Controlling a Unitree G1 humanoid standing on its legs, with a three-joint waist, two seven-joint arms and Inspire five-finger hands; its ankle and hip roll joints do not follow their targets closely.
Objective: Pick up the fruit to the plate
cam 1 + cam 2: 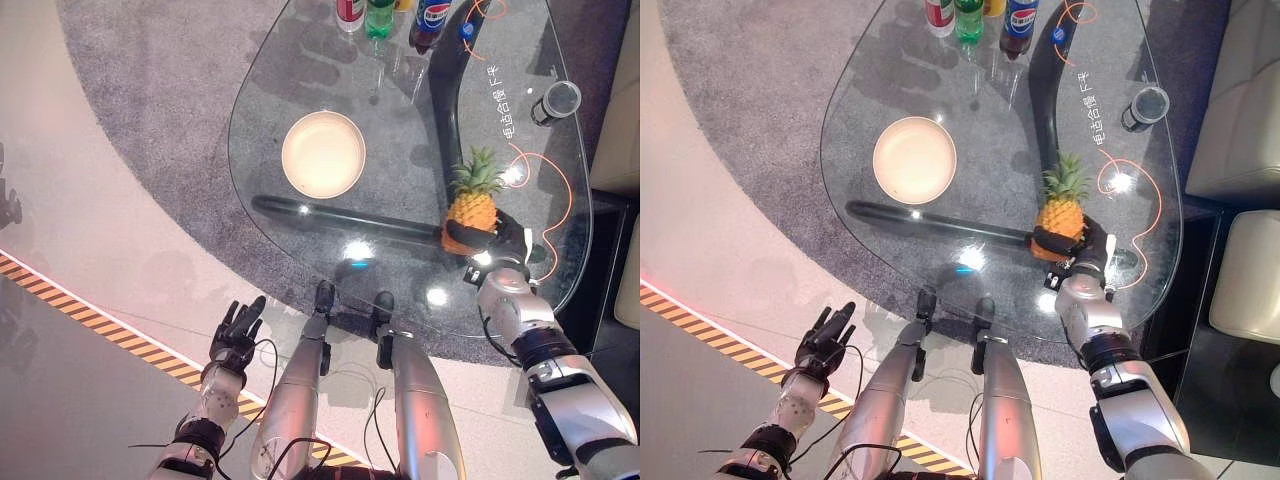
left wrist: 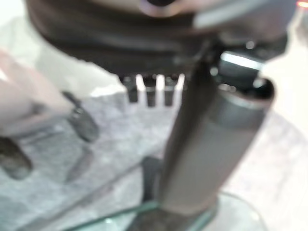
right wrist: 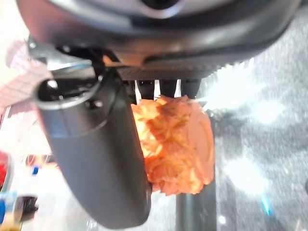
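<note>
Pineapple (image 1: 473, 207): stood upright near the table's (image 1: 300, 110) right edge, well apart from the plate (image 1: 323, 153).
Right robot hand (image 1: 497, 240): my fingers were curled round its base.
Left robot hand (image 1: 236, 334): hung relaxed, holding nothing.
Advice: I judged a straight, upright lift best.

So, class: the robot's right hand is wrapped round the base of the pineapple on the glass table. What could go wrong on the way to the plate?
1. The right hand grips only the base of the pineapple, so the tall fruit may tip or slip out.
2. The plate lies well across the glass table, and a drop could strike the glass.
3. The left hand hangs off the table, too far to help.
</note>
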